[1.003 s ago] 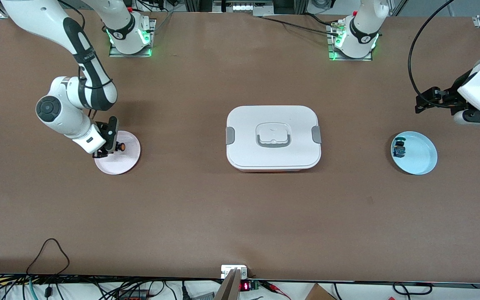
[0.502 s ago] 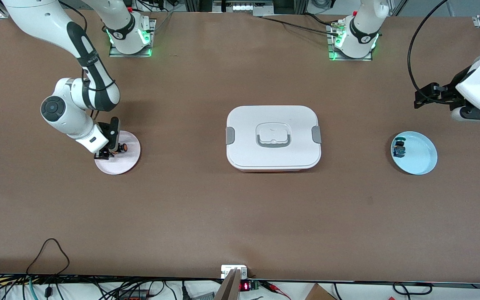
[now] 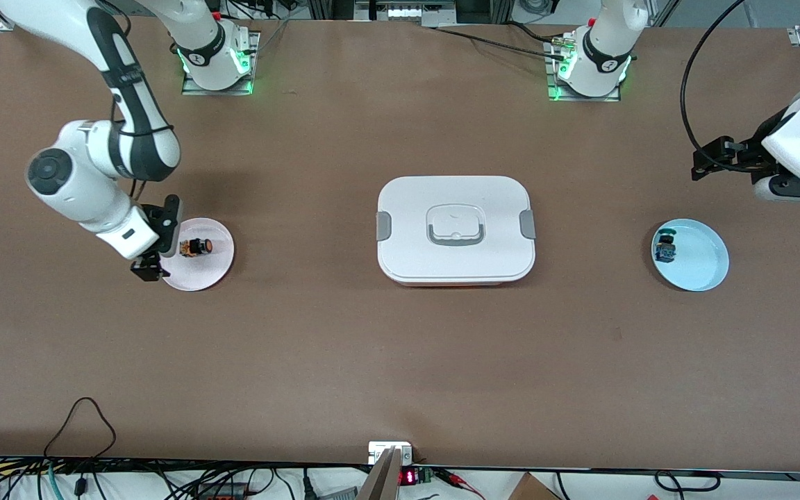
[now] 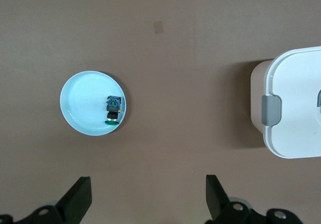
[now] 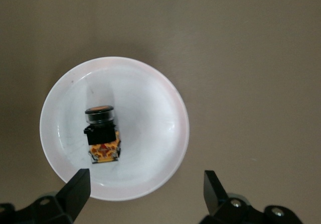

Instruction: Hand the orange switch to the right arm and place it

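Note:
The orange switch [image 3: 196,246] lies on its side on a pale pink plate [image 3: 212,267] at the right arm's end of the table. In the right wrist view the switch [image 5: 102,132] rests on the plate [image 5: 150,108], its black cap away from the gripper. My right gripper [image 3: 158,243] is open and empty over the plate's outer rim, clear of the switch; it also shows in the right wrist view [image 5: 145,186]. My left gripper [image 3: 726,177] is open and empty, waiting over bare table beside a light blue plate [image 3: 702,267]; it also shows in the left wrist view [image 4: 148,194].
A blue-and-green component [image 3: 664,248] lies on the blue plate, also in the left wrist view [image 4: 113,110]. A white lidded box [image 3: 455,229] with grey clips stands at the table's middle. Cables hang along the table's near edge.
My right gripper has drawn back from the orange switch toward the right arm's end of the table. The switch stays on the pink plate. My left arm has barely shifted.

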Motion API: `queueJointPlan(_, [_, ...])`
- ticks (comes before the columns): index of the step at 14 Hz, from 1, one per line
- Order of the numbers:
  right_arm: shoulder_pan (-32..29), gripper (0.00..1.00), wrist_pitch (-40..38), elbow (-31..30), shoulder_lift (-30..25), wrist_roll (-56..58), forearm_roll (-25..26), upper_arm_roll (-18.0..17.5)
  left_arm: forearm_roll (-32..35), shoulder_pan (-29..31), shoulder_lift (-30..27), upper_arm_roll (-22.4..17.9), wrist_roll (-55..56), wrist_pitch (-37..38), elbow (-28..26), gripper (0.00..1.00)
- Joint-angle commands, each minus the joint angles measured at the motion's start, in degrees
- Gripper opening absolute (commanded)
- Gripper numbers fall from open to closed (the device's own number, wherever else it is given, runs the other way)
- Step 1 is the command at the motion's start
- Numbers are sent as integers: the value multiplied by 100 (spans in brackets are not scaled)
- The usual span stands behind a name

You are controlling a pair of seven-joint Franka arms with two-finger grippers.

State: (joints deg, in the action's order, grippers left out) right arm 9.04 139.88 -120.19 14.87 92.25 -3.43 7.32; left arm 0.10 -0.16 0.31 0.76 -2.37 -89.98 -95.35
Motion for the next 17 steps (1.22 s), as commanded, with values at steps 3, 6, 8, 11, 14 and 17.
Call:
queueJointPlan(3, [1,100,-1801,1320,-160,-1230,-43,15,51,-28,-58,-14,-70,103,61,100])
queueJointPlan(6, [10,100,-2744,1954,-213,-2778,-61,7,51,-28,-58,-14,-70,112,52,100])
queueJointPlan(8, [18,100,-2957,2087,-265,-4006,-61,7,51,-19,-58,-14,-79,121,52,100])
queueJointPlan(11, [71,100,-3194,2087,-354,-5748,-61,7,51,-27,-58,-5,-79,138,52,100])
queueJointPlan(14, [63,100,-3545,2087,-476,-7093,-61,7,51,-28,-58,-5,-88,147,52,100])
queueJointPlan(17, [63,100,-4308,2402,-600,-8185,-61,7,51,-28,-58,3,-79,156,61,100])
